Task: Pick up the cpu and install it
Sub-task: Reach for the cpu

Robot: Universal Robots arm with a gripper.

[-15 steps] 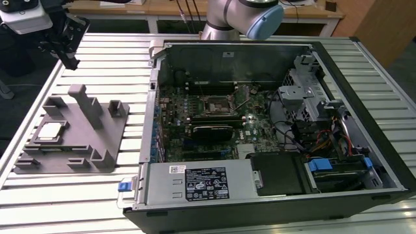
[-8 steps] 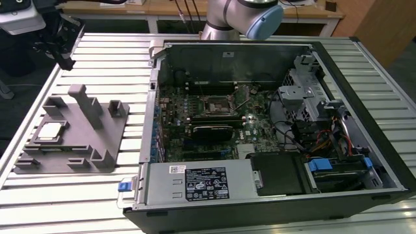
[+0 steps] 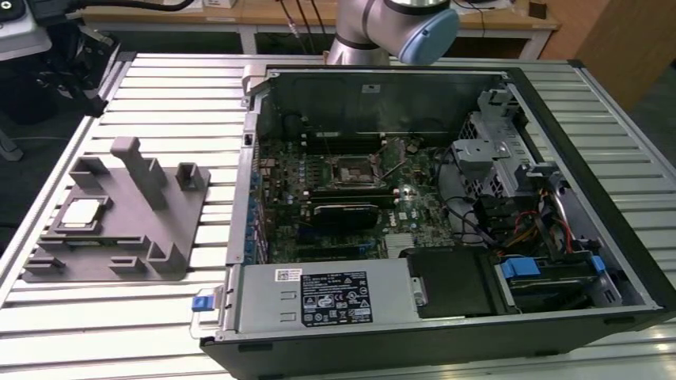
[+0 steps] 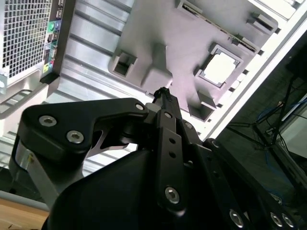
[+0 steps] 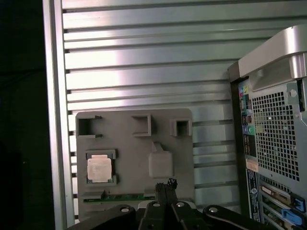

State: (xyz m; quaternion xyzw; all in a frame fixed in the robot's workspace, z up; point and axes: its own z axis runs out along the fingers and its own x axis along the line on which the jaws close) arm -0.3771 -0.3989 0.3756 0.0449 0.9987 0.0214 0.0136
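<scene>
**Claw closed over fixture, cpu not gripped**

Claw [image 5: 165, 184]: narrow, tips pressed together, nothing between them. Same reading in the second wrist view. Seen in both wrist views against the grey fixture [image 5: 136, 139], close to its tall central post [image 5: 159, 163]. Height above the fixture: well clear. Well apart from the cpu [image 5: 99, 168], no contact.

Cpu location: lying flat in a square pocket of the fixture, pale metal top up, thin darker rim around it. In the exterior view, at middle left of the frame, near the fixture's left edge, with the tall post just to the right of it. Sitting square in the pocket, not tilted as far as can be judged.

Fixture resting on the slatted metal bench [image 3: 158, 87], just beside the open PC case [image 3: 634, 261] and apart from it.

Case at centre and right of the exterior frame, side panel off, motherboard [image 3: 317, 158] exposed. Black square socket frame [image 3: 349, 169] in the upper middle of the board, memory slots [image 3: 343, 212] just below it. Power supply box [image 3: 317, 297] at lower centre. Drive cage and cable bundle [image 3: 507, 214] at right.

Robot arm [image 3: 391, 28] at top centre of the exterior frame, behind the case.

Rear of the case, mesh and ports, visible in the first wrist view.
</scene>
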